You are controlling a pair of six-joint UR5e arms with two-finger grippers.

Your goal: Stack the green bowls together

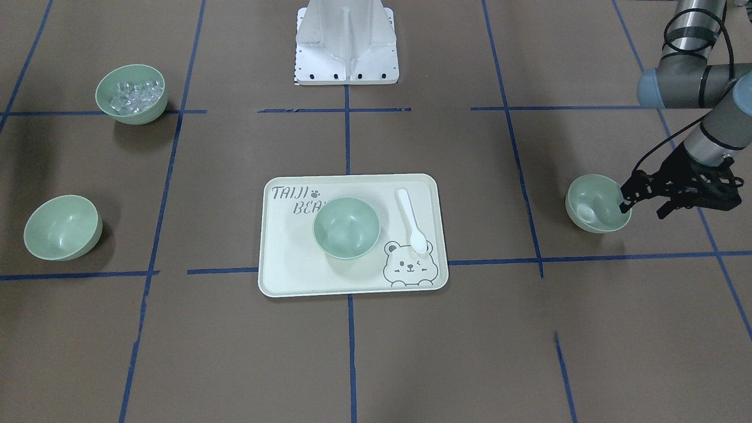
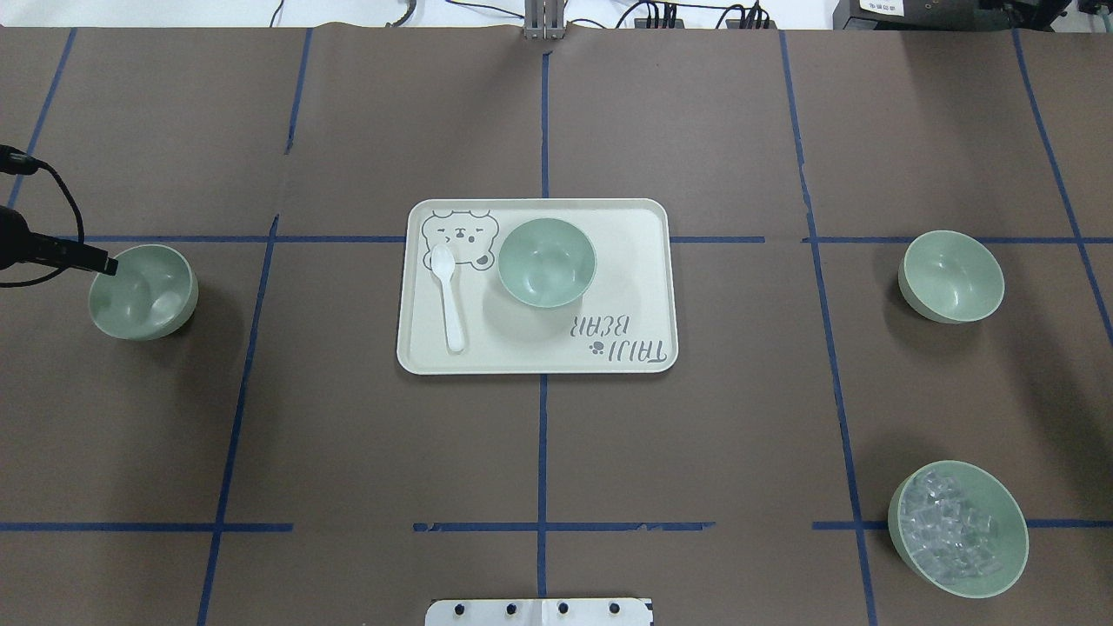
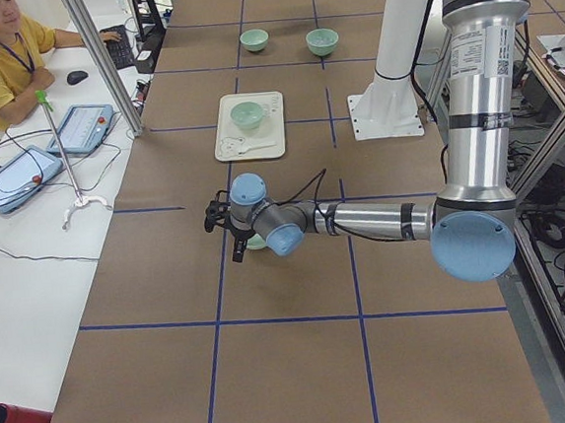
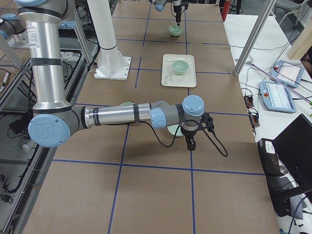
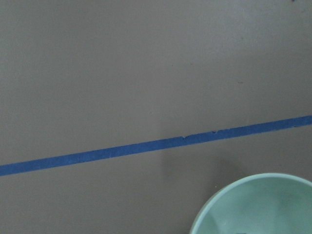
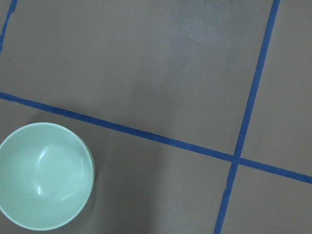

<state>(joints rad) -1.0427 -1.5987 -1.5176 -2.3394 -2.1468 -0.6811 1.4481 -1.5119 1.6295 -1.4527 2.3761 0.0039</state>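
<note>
On tray (image 1: 294, 279): green bowl (image 1: 346, 227), spoon (image 1: 411, 220)

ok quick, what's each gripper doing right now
Left gripper: open, astride the rim of the green bowl.
Right gripper: cannot tell; seen only from the side.

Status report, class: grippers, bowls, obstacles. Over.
Left gripper open astride left bowl rim. Right gripper near right bowl, state unclear. Tray bowl untouched, spoon beside it. Nothing stacked.

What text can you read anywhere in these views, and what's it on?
"TAIJI BEAR": printed on the cream tray, next to a paw mark; it reads upside down in the overhead view.
White sticker on the left arm: too small to read.
White sticker on the right arm: too small to read.
</note>
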